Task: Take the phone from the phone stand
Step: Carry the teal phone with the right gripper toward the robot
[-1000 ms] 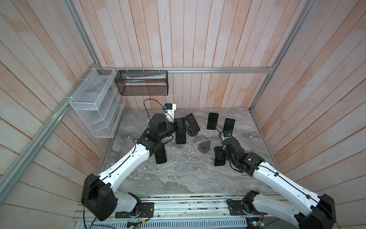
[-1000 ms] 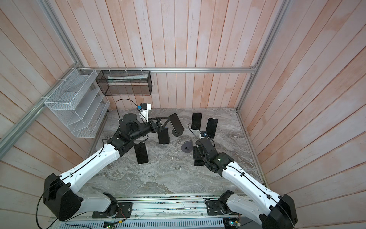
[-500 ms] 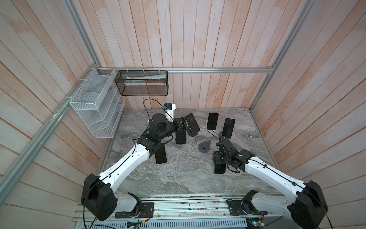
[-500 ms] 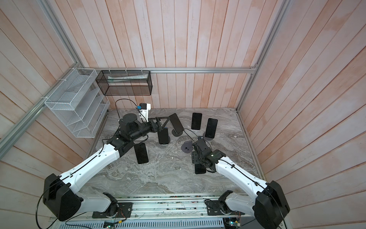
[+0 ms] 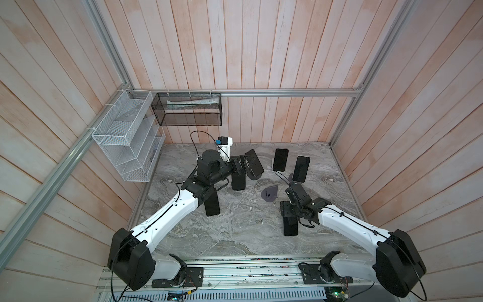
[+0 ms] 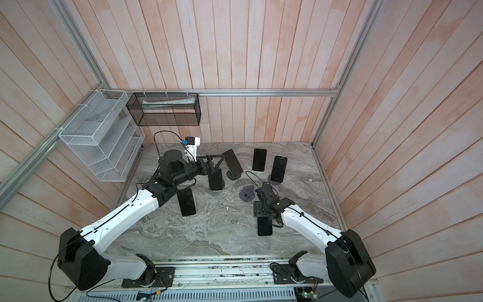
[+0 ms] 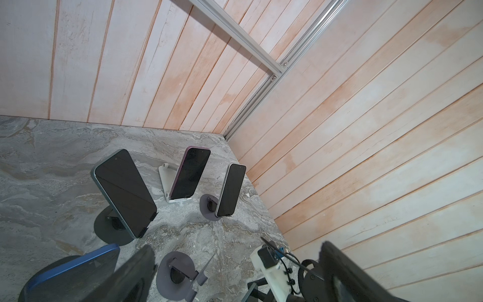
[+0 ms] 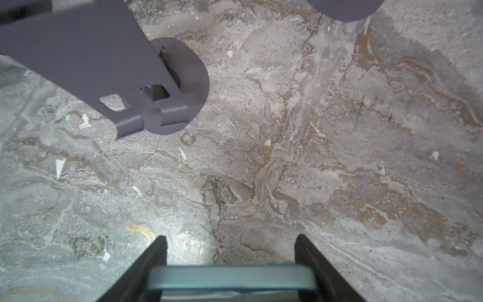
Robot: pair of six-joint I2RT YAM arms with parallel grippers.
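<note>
Lower right of centre in a top view, the right gripper [image 5: 288, 217] clasped the phone [image 5: 290, 228] by its sides, near the bare phone stand [image 5: 269, 194]. The left gripper [image 7: 235, 247] gaped wide, holding nothing.

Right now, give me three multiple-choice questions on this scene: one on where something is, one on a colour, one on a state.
1. Where is the empty stand? A in the wire basket; B on the table by the right gripper; C on the rail.
2. What colour is the held phone at its edge? A red; B teal; C yellow.
3. How is the left gripper? A open; B shut on a phone; C out of view.
1 B: it stands on the table beside that gripper. 2 B: the right wrist view shows teal. 3 A: its jaws stand wide apart.
</note>
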